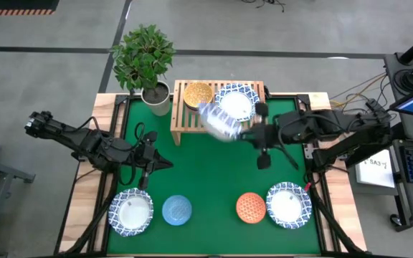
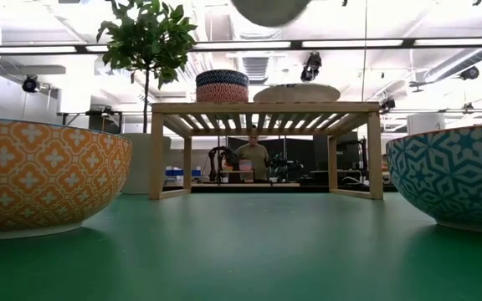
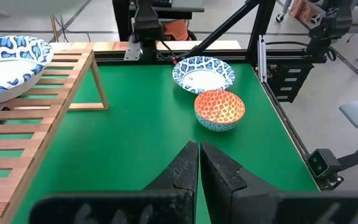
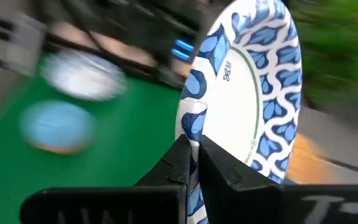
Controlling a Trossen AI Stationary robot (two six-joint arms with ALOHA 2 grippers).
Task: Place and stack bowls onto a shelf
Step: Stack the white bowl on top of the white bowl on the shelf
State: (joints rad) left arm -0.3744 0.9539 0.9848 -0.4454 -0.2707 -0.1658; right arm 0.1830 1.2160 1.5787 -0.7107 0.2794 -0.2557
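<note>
Above the front edge of the shelf (image 1: 217, 107), your right gripper (image 1: 244, 132) is carrying a wide white bowl (image 1: 219, 121) with a blue-patterned rim, its fingers pinched shut on that rim so the bowl is hanging tilted on edge rather than lying flat. That thin rim is the only part two fingers can clamp. It looks headed for the matching wide bowl (image 1: 236, 102) already sitting on the slats, since stacking like on like saves room beside the yellow-orange bowl (image 1: 198, 93). Your left gripper (image 1: 151, 163) is waiting closed and empty over the green mat (image 1: 206, 172). Along the near edge, two more wide bowls (image 1: 130, 212) (image 1: 288, 204), a light blue bowl (image 1: 177, 210) and an orange-red bowl (image 1: 250, 207) are awaiting pickup.
</note>
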